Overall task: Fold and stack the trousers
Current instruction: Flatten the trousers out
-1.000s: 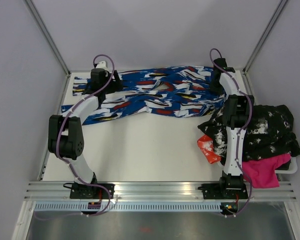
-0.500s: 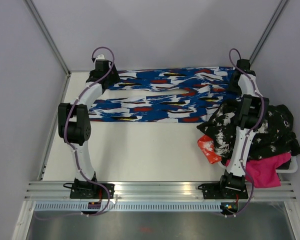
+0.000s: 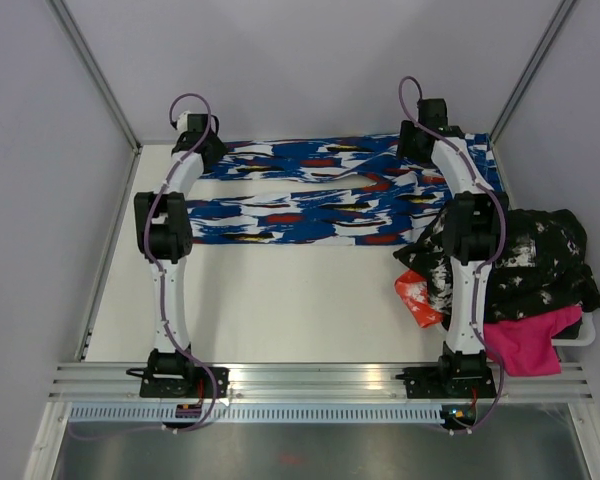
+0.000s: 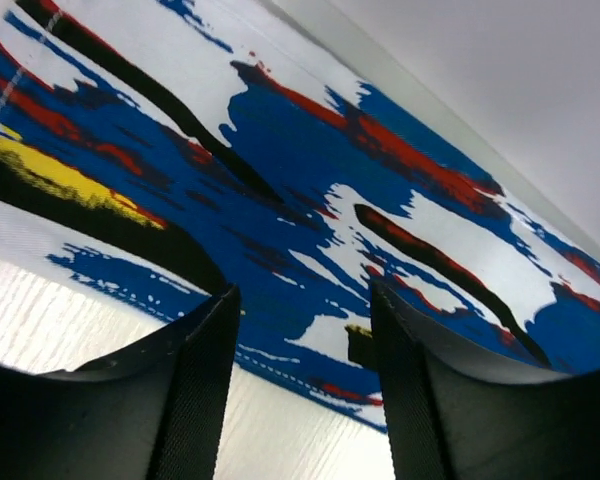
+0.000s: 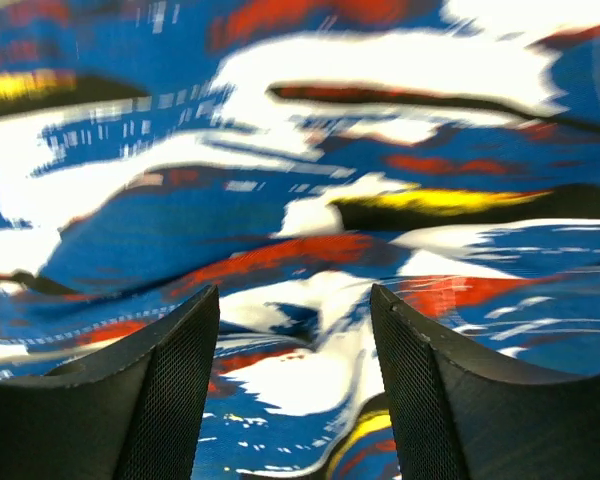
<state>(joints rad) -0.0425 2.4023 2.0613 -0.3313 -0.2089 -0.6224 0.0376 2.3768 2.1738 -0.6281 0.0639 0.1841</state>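
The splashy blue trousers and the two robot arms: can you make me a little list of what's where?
trousers: laid out long across the far side of the table, legs side by side
left gripper: open, over the trousers' left end
right gripper: open, over the trousers near their right end
clothes pile: black-and-white, pink and orange, at the table's right side
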